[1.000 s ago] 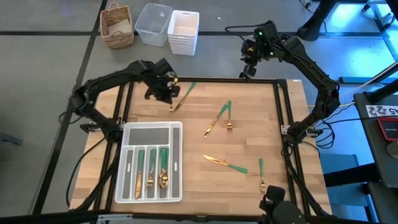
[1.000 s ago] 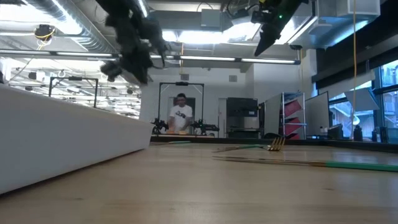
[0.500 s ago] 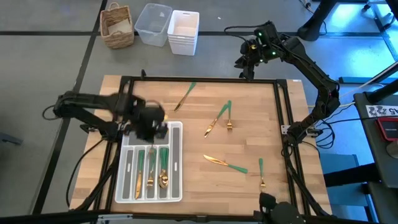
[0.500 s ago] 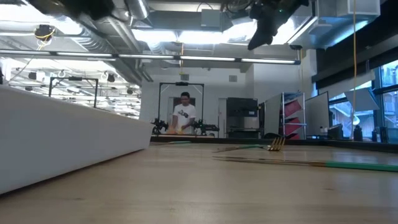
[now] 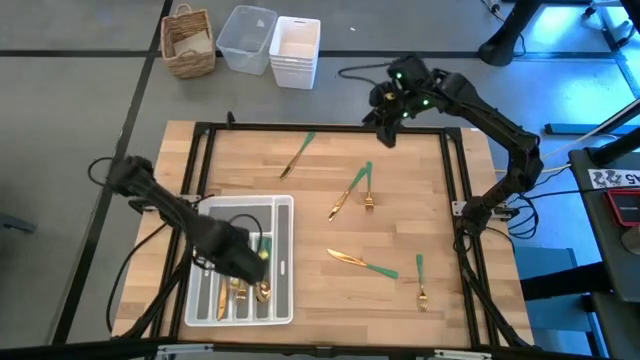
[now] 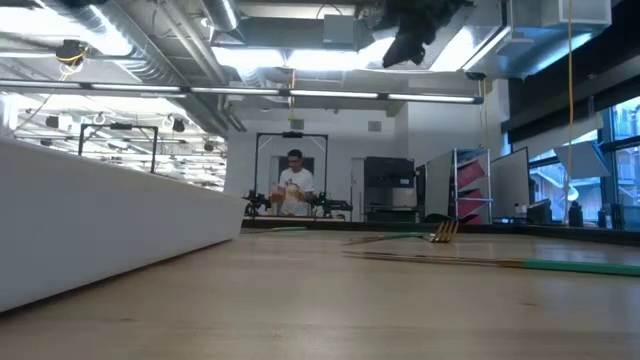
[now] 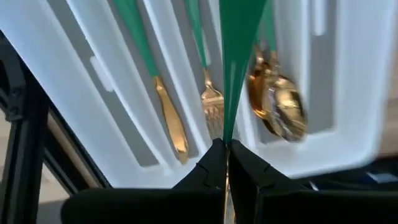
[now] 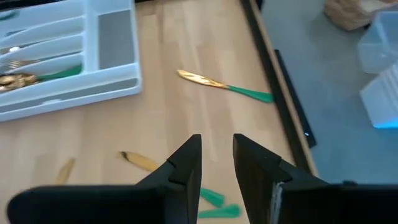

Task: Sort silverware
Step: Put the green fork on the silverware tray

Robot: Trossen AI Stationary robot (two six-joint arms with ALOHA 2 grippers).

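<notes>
**A:** What has changed for you in the last second?

**B:** Your left gripper (image 7: 225,149) has swung away from the far edge of the table (image 5: 450,225). It now hangs over the white tray (image 5: 287,230) at the near left corner. It is clenched on a held piece (image 7: 239,56), with the slim green handle pinched between the fingers. I cannot tell you what kind it is, because its head is hidden behind the claw.

**A:** And the right side?

**B:** Your right gripper (image 8: 216,149) has drifted a little inward along the far edge. It is high above the wood, with its fingers apart and nothing between them.

**A:** What does that mean for the sorting?

**B:** You are at the drop-off. The tray already holds a sorted knife (image 7: 168,115), a sorted fork (image 7: 211,99) and spoons (image 7: 283,106), each in its own slot. The held handle runs over the divider between the fork slot and the spoon slot. From here I cannot say which one it is lined up with, so I would check that before you let go.

**A:** How much is left?

**B:** Five pieces lie loose:
- The far knife (image 5: 297,155) is close to the far edge, untouched.
- The centre pair (image 5: 358,188) is touching near the middle of the table.
- The near knife (image 5: 360,263) is toward the near edge.
- The corner fork (image 5: 420,281) is by the near right corner.

I would say you are about halfway. The right claw looks best placed for the far knife or the centre pair.
</notes>
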